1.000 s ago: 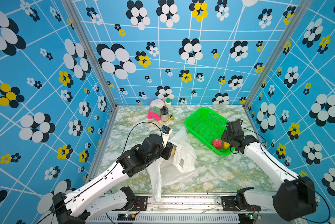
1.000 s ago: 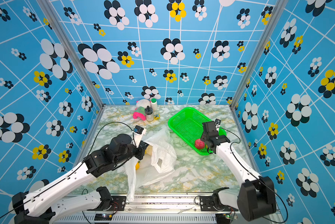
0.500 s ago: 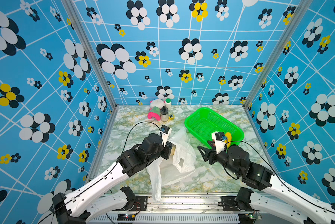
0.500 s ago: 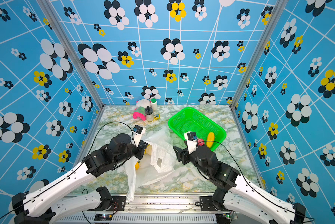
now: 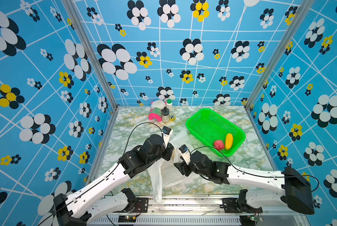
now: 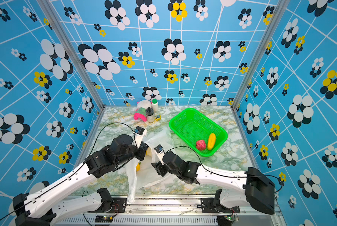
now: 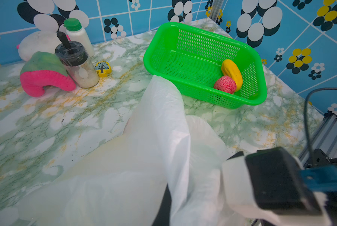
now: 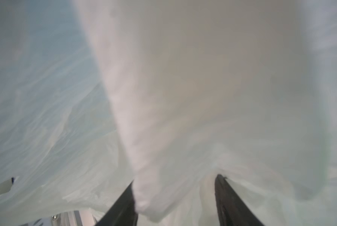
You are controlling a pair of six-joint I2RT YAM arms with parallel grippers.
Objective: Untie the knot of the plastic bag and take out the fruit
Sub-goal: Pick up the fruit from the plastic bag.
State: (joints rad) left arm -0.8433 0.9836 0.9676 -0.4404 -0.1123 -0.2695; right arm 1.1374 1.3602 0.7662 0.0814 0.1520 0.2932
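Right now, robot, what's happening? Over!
Left gripper shut on plastic bag, right gripper open around a fold. Red ball and yellow fruit in green basket. Film blocks right wrist view.

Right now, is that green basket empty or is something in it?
Not empty: a red bumpy ball and a yellow fruit lie together in one corner of the green basket.

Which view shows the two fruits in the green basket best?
Left wrist: the yellow fruit and red bumpy ball sit close and unobstructed in the green basket. Both top views show them small. Right wrist shows only the plastic bag film.
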